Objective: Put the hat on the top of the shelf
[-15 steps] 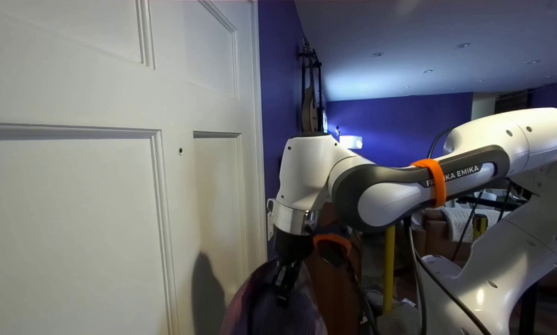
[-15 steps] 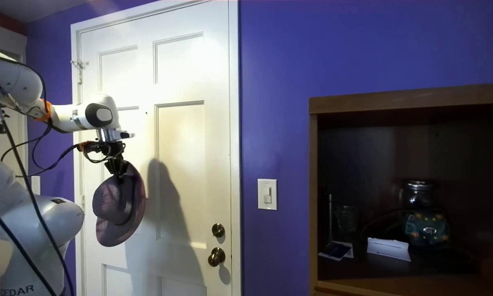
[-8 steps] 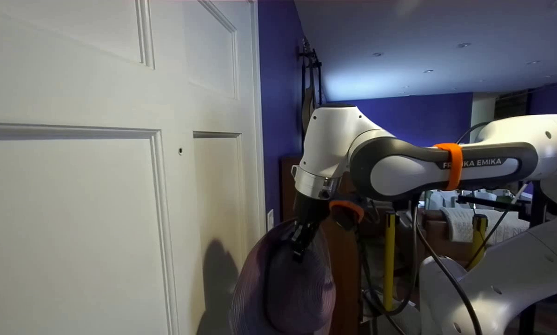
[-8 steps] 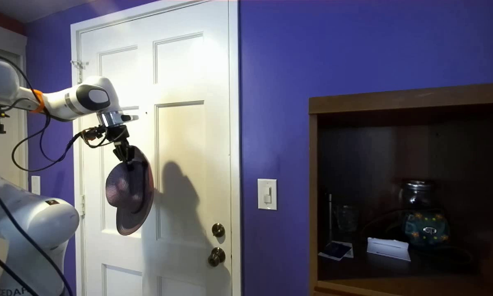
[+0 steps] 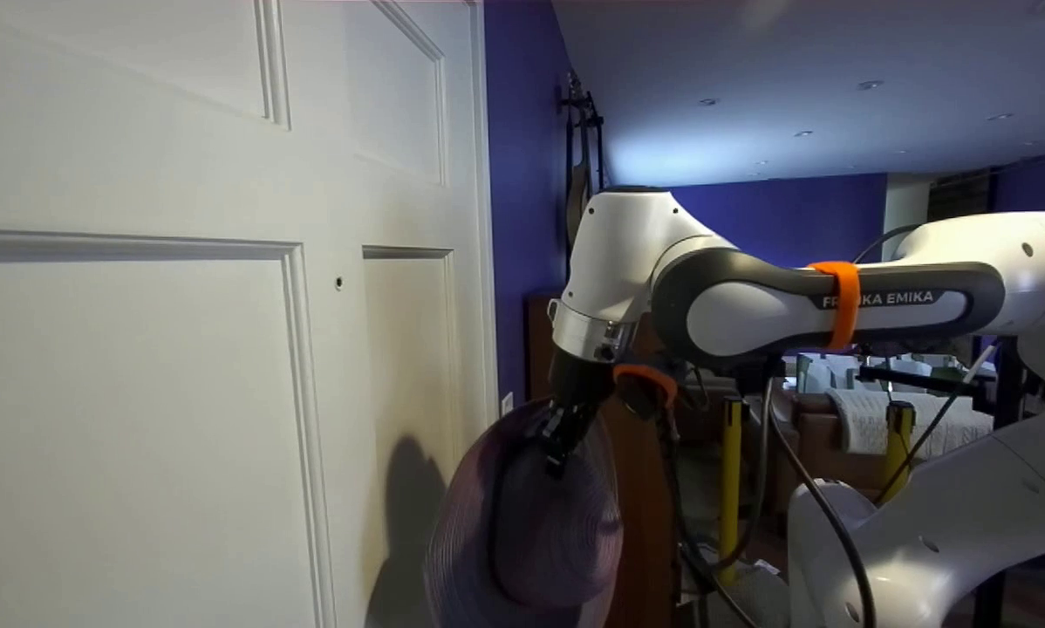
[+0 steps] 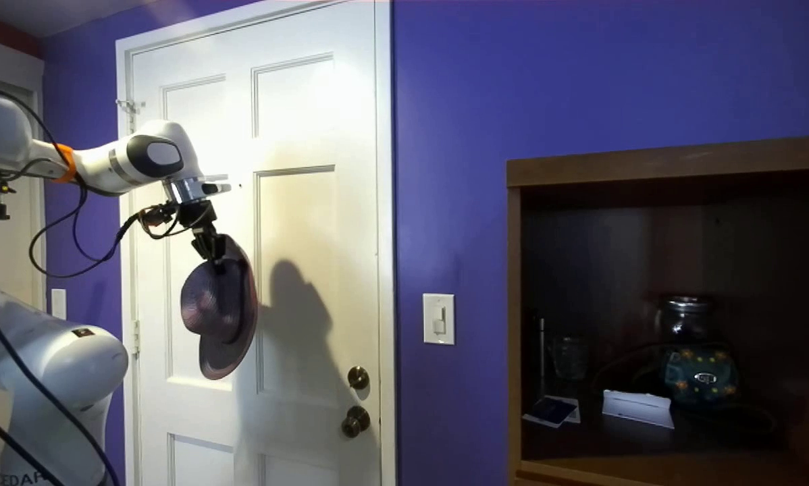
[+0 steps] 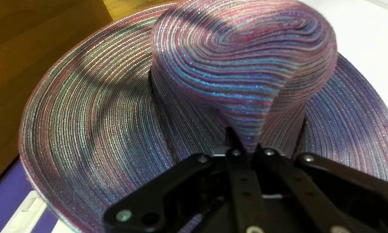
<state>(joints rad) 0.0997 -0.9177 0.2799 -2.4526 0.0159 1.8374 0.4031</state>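
Currently, fingers (image 7: 244, 184) pinched tight on a crown fold of the purplish, striped, wide-brimmed hat (image 6: 219, 309); it hangs mostly below them, brim near-vertical, well apart from the brown wooden cabinet (image 6: 674, 161) and apparently lower than its top. Judged: lift before crossing.

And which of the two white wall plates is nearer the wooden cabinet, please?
The toggle switch plate, between the white door and the cabinet; the other plate is on the door's opposite side.
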